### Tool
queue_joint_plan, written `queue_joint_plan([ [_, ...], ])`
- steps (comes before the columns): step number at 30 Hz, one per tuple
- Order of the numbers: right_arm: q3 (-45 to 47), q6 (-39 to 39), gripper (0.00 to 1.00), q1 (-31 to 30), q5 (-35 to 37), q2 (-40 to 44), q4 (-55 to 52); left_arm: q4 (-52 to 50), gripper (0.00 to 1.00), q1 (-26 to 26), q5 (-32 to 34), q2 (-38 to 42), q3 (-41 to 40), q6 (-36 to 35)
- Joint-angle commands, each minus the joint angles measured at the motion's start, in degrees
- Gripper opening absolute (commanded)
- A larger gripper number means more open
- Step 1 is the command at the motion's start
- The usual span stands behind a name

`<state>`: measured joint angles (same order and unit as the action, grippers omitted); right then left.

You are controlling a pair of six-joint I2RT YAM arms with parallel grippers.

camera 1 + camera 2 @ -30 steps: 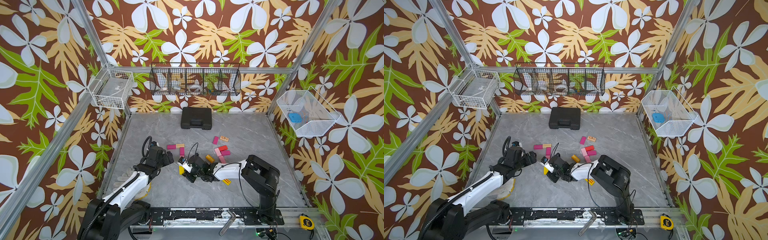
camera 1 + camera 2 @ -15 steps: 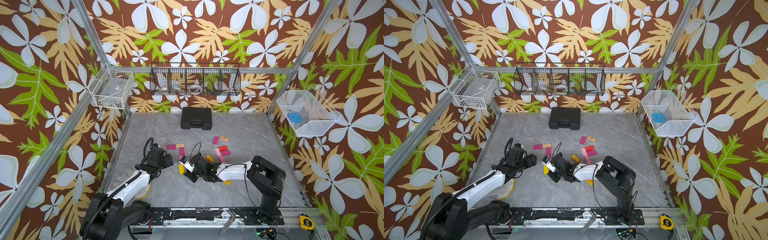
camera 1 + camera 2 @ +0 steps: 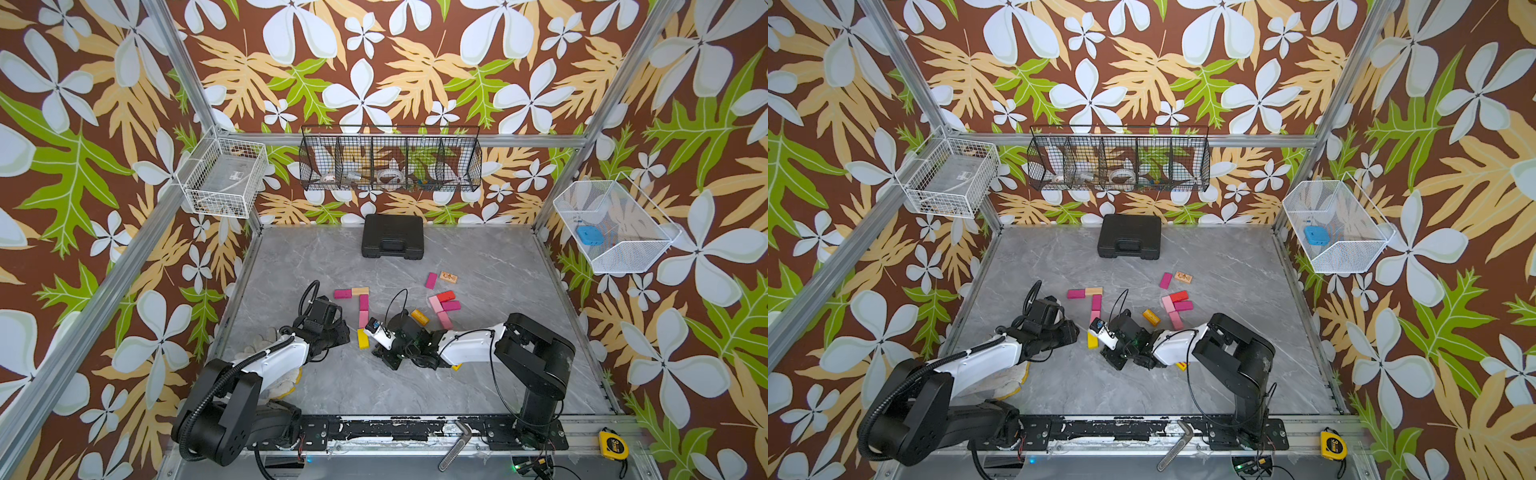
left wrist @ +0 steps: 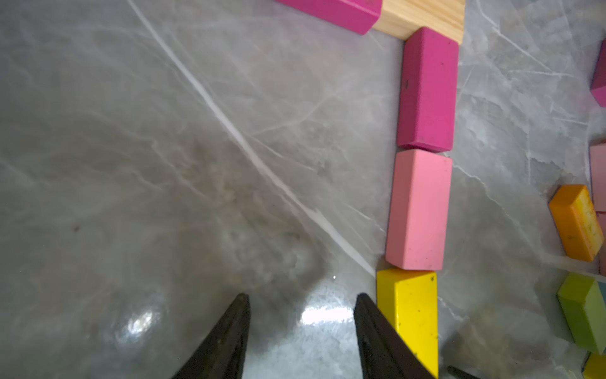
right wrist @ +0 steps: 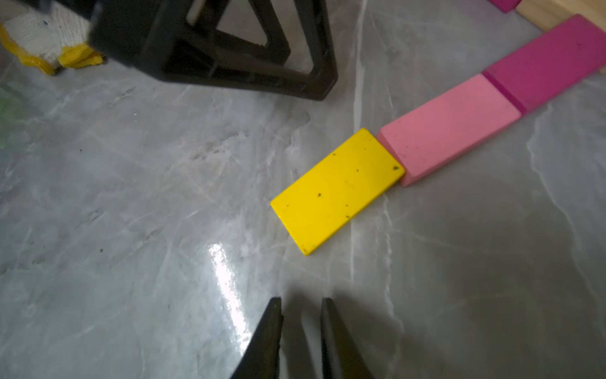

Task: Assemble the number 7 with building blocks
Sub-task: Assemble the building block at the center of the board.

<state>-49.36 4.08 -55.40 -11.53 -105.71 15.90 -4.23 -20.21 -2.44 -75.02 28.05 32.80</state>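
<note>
Figure so far: a wooden block (image 4: 423,14) forms part of the top bar; under it a magenta block (image 4: 428,88), a pink block (image 4: 418,210) and a yellow block (image 4: 413,315) make the stem, flat on the counter (image 3: 332,386).
Yellow block: last in the stem, one short end against the pink block. Its long axis follows the stem, but it sits a little off the line, toward the left arm's side.
Left pincer (image 4: 300,297): released, fingers apart over bare counter, nothing between them. One finger is a little short of the yellow block's long side, not touching.
Right pincer (image 5: 301,300): clenched and empty; the yellow block (image 5: 337,190) lies ahead of its tips, a little apart.
Nearer arm: the left.
Next move, as I judge: a small sideways push on the long side to line it up.
Loose blocks (image 3: 444,305): well apart, on the right arm's side.
</note>
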Motion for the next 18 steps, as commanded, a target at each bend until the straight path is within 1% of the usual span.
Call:
queue_joint_plan([
  [1,-0.2,0.32,0.21,0.55,0.62,-0.06,1.23,0.36,0.53,-0.32,-2.16,-1.44,0.63,-0.89],
  [6,-1.39,0.8,0.2,0.55,0.3,-1.49,2.01,0.1,0.51,-0.85,-3.02,-3.7,1.66,-1.53],
  [14,-2.8,2.04,0.19,0.55,1.59,-3.18,2.99,-2.23,0.43,-1.57,-0.33,-3.89,2.44,-2.03],
  [18,-2.84,2.43,0.19,0.64,2.34,-3.49,3.41,-3.01,0.41,-2.27,0.06,-4.64,2.97,-2.38],
])
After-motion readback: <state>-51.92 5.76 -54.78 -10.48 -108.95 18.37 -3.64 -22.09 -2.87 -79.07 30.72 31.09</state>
